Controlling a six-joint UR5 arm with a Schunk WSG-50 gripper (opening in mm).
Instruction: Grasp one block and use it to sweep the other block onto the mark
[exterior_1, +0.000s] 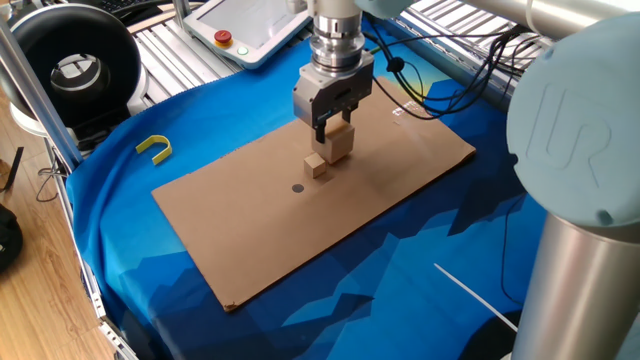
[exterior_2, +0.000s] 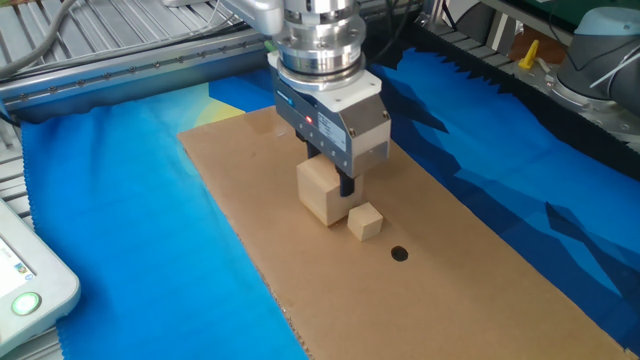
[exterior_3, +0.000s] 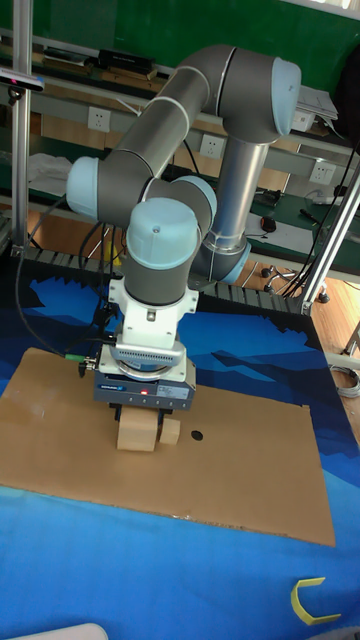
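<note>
**Pincer clamped on the big cube, small cube at its side**

The pincer is closed on the larger light-brown cube, its fingers pressed against two opposite faces; in the other fixed view only the near finger shows, the far one hidden behind the cube. The cube sits low over the cardboard sheet on the worktop, but whether its underside touches the sheet cannot be told.

In that view, reading left to right: the large cube, then the tiny tan cube at its 4 o'clock, just beside it, with any gap between them too fine to judge. The dark round dot lies farther on at 4 o'clock, apart from the small cube.

In the tall fixed view the pincer body covers the large cube's top, and the small cube sits in plain view beside it, with the dot just to its right.

In the one fixed view a yellow U-shaped piece rests on the blue cloth at 9 o'clock from the sheet.
</note>
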